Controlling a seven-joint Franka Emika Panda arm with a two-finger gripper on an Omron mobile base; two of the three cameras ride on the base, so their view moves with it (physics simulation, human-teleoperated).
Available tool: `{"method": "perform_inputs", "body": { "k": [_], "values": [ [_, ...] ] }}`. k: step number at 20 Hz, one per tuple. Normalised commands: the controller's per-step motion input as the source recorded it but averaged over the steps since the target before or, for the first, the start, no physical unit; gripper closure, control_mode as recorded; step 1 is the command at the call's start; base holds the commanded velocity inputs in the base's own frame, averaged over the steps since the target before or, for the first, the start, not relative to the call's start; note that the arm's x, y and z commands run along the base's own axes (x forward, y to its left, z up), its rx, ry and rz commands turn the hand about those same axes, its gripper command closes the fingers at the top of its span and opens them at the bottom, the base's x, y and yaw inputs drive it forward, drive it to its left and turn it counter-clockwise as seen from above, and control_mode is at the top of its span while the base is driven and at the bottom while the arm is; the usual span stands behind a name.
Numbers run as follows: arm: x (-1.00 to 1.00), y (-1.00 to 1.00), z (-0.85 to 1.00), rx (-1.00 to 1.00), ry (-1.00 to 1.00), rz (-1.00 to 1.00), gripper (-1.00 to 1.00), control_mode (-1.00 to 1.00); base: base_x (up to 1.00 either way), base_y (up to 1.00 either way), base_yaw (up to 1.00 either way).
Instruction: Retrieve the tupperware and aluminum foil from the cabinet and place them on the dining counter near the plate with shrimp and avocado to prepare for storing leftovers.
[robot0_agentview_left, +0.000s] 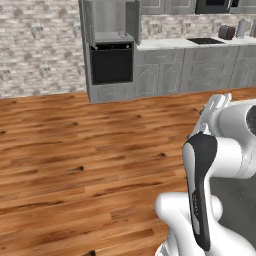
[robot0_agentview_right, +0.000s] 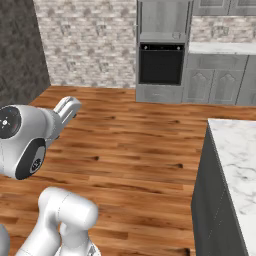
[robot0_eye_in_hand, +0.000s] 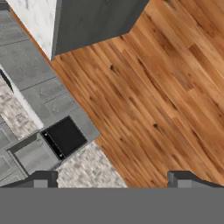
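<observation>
The cabinet (robot0_agentview_left: 111, 20) is far off across the wood floor, above a black oven (robot0_agentview_left: 111, 64); its pale shelf shows, so it looks open. It also appears in the right base view as the cabinet (robot0_agentview_right: 162, 20) and in the hand view as the cabinet (robot0_eye_in_hand: 33, 155). A tiny pale speck (robot0_agentview_right: 175, 35) on the shelf is too small to identify. The tupperware, the aluminum foil and the plate with shrimp and avocado are out of view. A corner of the dining counter (robot0_agentview_right: 235, 150) is close at the right, and the dining counter (robot0_eye_in_hand: 39, 17) also shows from the hand. My gripper (robot0_eye_in_hand: 113, 181) is open and holds nothing, high over the floor.
Wide wood floor (robot0_agentview_left: 75, 150) lies between me and the cabinet. Low grey units (robot0_agentview_left: 200, 70) with a black cooktop (robot0_agentview_left: 205, 41) run right of the oven. A brick wall (robot0_agentview_left: 40, 45) is at the left. My own arm (robot0_agentview_left: 220, 150) fills the lower right.
</observation>
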Motion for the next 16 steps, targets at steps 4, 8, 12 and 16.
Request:
{"method": "perform_inputs", "body": {
  "k": [4, 8, 12, 16],
  "values": [
    [0.0, 0.0, 0.0, 0.0, 0.0, 0.0, -1.0, 1.0, 1.0, 0.0, -0.16],
    [0.0, 0.0, 0.0, 0.0, 0.0, 0.0, -1.0, 1.0, 1.0, -0.01, -0.1],
    [0.0, 0.0, 0.0, 0.0, 0.0, 0.0, -1.0, 1.0, 1.0, -0.01, -0.08],
    [0.0, 0.0, 0.0, 0.0, 0.0, 0.0, -1.0, 1.0, 1.0, -0.05, -0.05]
  ]
}}
